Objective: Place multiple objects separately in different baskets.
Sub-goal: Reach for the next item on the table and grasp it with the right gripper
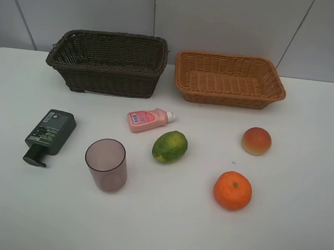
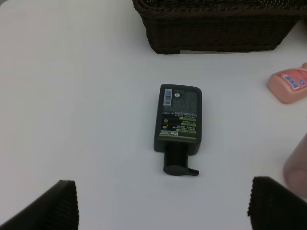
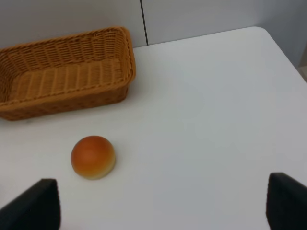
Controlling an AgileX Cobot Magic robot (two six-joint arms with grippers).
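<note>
- Baskets sat at frame top: dark brown basket (image 1: 107, 61) upper left, orange-tan basket (image 1: 229, 79) upper right.
- Pump bottle (image 1: 50, 132), pink bottle (image 1: 148, 120), cup (image 1: 106, 165), green-yellow fruit (image 1: 170, 146), peach (image 1: 256, 140) and orange (image 1: 232, 190) sat below them.
- Left gripper (image 2: 163, 203) and right gripper (image 3: 160, 201) jaws stood apart.

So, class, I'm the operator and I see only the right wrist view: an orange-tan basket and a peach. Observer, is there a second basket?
Observer: Yes, a dark brown basket stands just left of the orange-tan basket in the high view.
Operator: Any fruit besides the peach?
Observer: An orange sits on the table, nearer the front edge than the peach.
Operator: And the pump bottle?
Observer: The dark green pump bottle lies flat on the table's far left, in front of the dark brown basket.
</note>
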